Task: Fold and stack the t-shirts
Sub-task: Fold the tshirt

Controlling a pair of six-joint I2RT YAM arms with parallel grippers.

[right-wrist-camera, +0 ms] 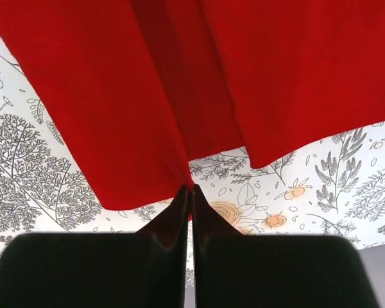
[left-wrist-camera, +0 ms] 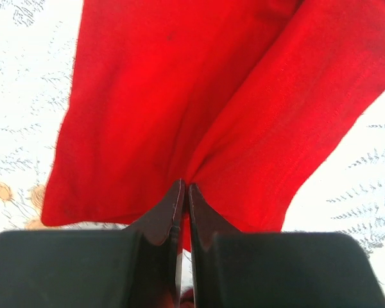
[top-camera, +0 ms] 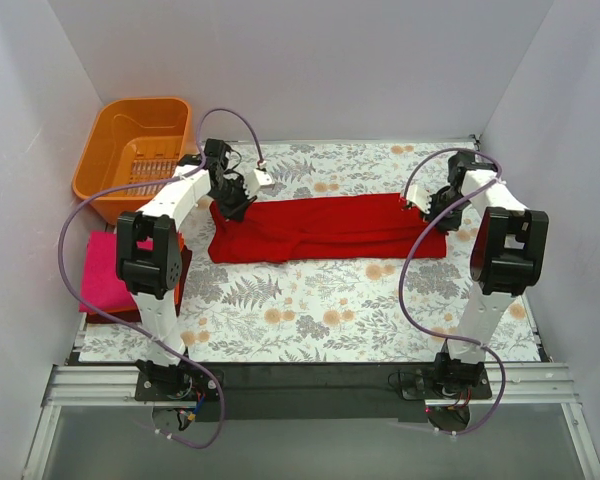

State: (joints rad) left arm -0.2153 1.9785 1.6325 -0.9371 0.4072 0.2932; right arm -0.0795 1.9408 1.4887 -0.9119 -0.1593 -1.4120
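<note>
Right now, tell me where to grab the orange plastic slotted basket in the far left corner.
I'd pinch the orange plastic slotted basket by its right-hand rim, from above: walls crowd its left and far sides, and that thin lip stands clear.

arms (top-camera: 170, 205): white links, black joints | cables (top-camera: 62, 245): purple | fingers (left-wrist-camera: 160, 218): dark, maybe glossy

Matt soft cloth: red t-shirt (top-camera: 320, 228); glossy smooth plastic: basket (top-camera: 120, 130).

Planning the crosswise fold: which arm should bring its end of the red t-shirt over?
Likely right: the right gripper pinches the bright red cloth t-shirt at the end far from the folded magenta-pink shirt pile; the left gripper, pinching too, sits nearer it.
</note>
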